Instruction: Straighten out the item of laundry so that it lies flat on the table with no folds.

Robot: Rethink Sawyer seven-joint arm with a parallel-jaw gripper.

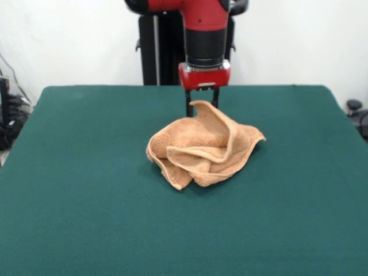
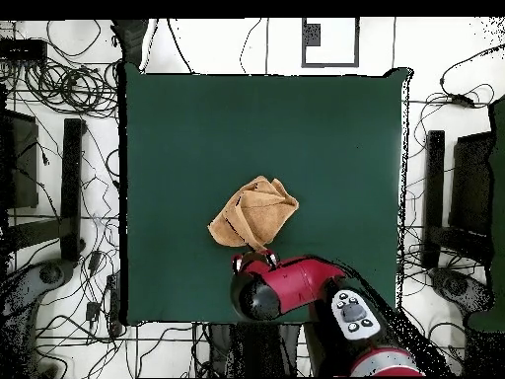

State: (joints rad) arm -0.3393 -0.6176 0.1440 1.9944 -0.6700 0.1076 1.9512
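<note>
The tan-orange towel [image 1: 201, 146] lies crumpled in a folded heap near the middle of the dark green table [image 1: 86, 190]. One hemmed edge of it rises in a peak at the far side, up to my gripper [image 1: 201, 105]. The gripper hangs straight down from the red arm and is open at that raised edge, just above the table. In the overhead view the towel [image 2: 254, 212] narrows toward the gripper [image 2: 258, 257], which sits at its edge nearest the robot's base; the rest of it rests on the table [image 2: 335, 128].
The robot's black pedestal [image 1: 164, 52] stands behind the table's far edge. Cables and black stands [image 2: 69, 178] lie on the floor around the table.
</note>
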